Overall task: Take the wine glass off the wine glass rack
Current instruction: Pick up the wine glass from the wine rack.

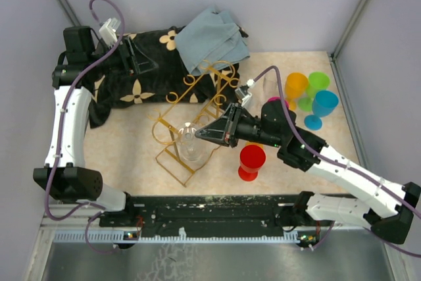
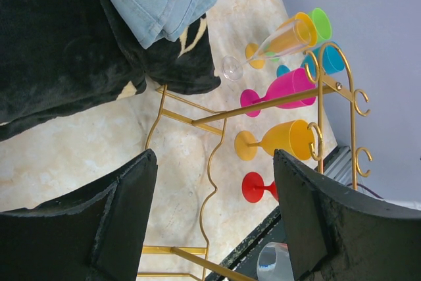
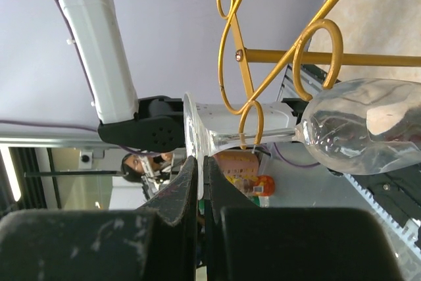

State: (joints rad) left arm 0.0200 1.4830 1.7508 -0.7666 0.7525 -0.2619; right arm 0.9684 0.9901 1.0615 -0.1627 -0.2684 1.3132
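Grip: right gripper [image 3: 199, 170] is pinched together on the thin foot rim of the clear stemmed wine glass [image 3: 362, 129], with only the glass edge between the jaws. The left gripper [image 2: 214, 162] has its fingers wide apart and holds nothing. It is parked at 11 o'clock over the black floral cloth [image 1: 131, 80].

Position: the glass hangs at the 7 o'clock end of the gold wire wine glass rack [image 3: 342, 58]. Its stem is threaded through a scroll curl, with the foot on one side of the wire and the bowl on the other.

Risks, as judged:
- The hold is on an edge, not the stem, so a small twist could let the foot slide out and drop the glass.
- If pulled across the curl instead of along the slot, the foot or bowl snags on the wire. The rack looks light and nothing pins it, so it would likely drag or tip.
- The bowl may swing into the wire once the stem clears.
- The red plastic goblet [image 1: 252, 158] stands just beside the right wrist at 5 o'clock, and a backward retreat could knock it over.

Room:
- Bare beige tabletop [image 1: 125, 143] lies open at 9 o'clock of the rack.
- The black base rail [image 1: 217, 212] bounds the 6 o'clock side near the rack foot.
- The orange, green and blue goblets [image 1: 296, 85] crowd 2 o'clock.
- The cloth closes 12 o'clock
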